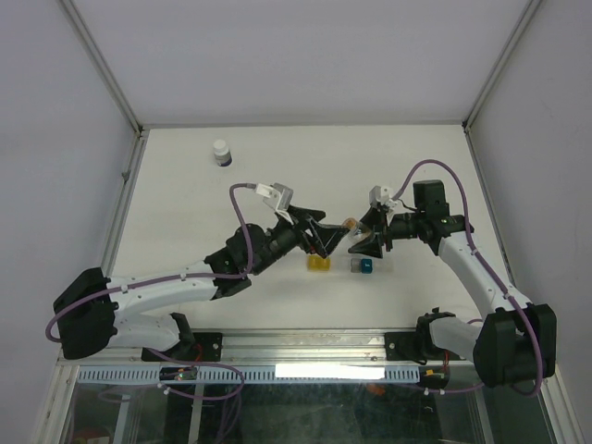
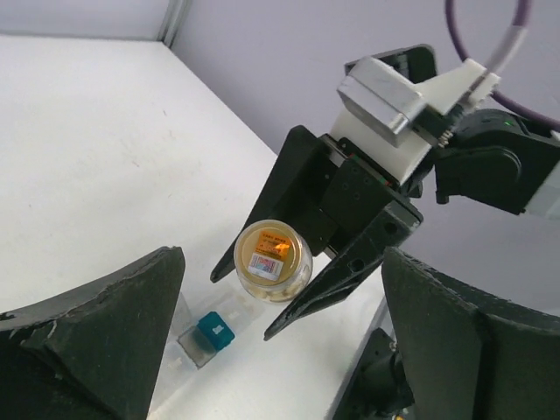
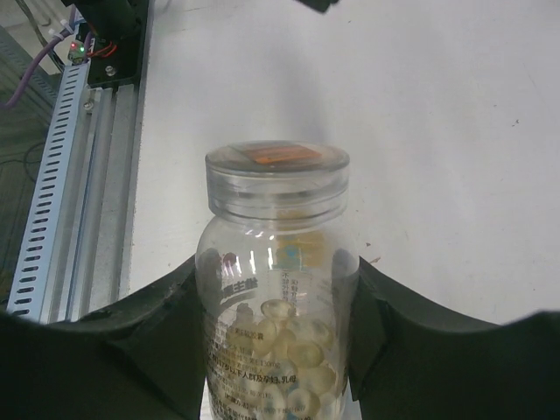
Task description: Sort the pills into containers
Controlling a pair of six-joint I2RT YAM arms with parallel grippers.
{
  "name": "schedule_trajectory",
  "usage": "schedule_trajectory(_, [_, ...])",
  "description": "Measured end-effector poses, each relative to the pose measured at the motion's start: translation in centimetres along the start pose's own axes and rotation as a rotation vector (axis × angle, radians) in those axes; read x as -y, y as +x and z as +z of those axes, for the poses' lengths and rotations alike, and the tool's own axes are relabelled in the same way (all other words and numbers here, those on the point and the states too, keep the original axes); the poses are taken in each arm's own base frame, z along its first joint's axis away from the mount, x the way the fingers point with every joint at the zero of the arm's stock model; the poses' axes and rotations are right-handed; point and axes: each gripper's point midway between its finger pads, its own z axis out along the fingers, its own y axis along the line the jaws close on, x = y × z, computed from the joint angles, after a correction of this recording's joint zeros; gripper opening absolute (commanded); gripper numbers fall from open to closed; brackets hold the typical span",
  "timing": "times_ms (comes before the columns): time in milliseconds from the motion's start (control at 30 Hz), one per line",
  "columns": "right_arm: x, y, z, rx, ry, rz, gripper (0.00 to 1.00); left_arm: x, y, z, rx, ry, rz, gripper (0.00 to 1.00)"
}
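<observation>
Yellow container [image 1: 318,263] and teal container [image 1: 363,265] sit side by side on the white table [image 1: 185,213], nearest the arm bases. Just beyond, the right pincer [image 1: 366,242] is clamped on a capped pill bottle [image 2: 274,260], its lid pointing at the left pincer [image 1: 331,237], which is spread wide.

Bright even overhead light, soft faint shadows, reflections on clear bottle [image 3: 276,262]
</observation>
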Motion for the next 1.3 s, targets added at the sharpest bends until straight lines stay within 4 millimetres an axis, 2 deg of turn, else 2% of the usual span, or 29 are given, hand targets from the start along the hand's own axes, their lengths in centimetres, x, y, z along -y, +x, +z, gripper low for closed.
schedule_trajectory(67, [-0.1,0.0,0.0,0.0,-0.004,-0.005,0.0,0.4,-0.3,-0.8,0.005,0.044,0.082,0.99])
schedule_trajectory(267, [-0.7,0.2,0.0,0.003,-0.029,-0.025,0.0,1.9,0.4,-2.4,-0.055,0.281,0.442,0.99])
schedule_trajectory(500, [-1.1,0.6,-0.1,-0.003,-0.045,-0.048,0.0,0.2,-0.1,-2.6,-0.074,0.503,0.69,0.99])
schedule_trajectory(600, [-1.3,0.7,-0.1,-0.003,-0.05,-0.053,0.0,-0.6,1.1,-1.9,-0.113,0.561,0.719,0.99])
schedule_trajectory(667, [-1.3,0.7,-0.1,-0.003,-0.053,-0.054,0.0,-0.5,2.2,-1.2,-0.149,0.619,0.723,0.98])
schedule_trajectory(900, [-1.4,0.7,-0.1,-0.001,-0.056,-0.063,0.0,0.5,4.1,0.2,-0.198,0.759,0.708,0.83])
schedule_trajectory(1033, [-1.4,0.7,-0.1,0.001,-0.058,-0.066,0.0,0.2,5.2,0.7,-0.227,0.792,0.685,0.76])
schedule_trajectory(1300, [-1.5,0.7,-0.1,0.001,-0.059,-0.066,0.0,0.3,5.9,1.4,-0.248,0.82,0.646,0.67])
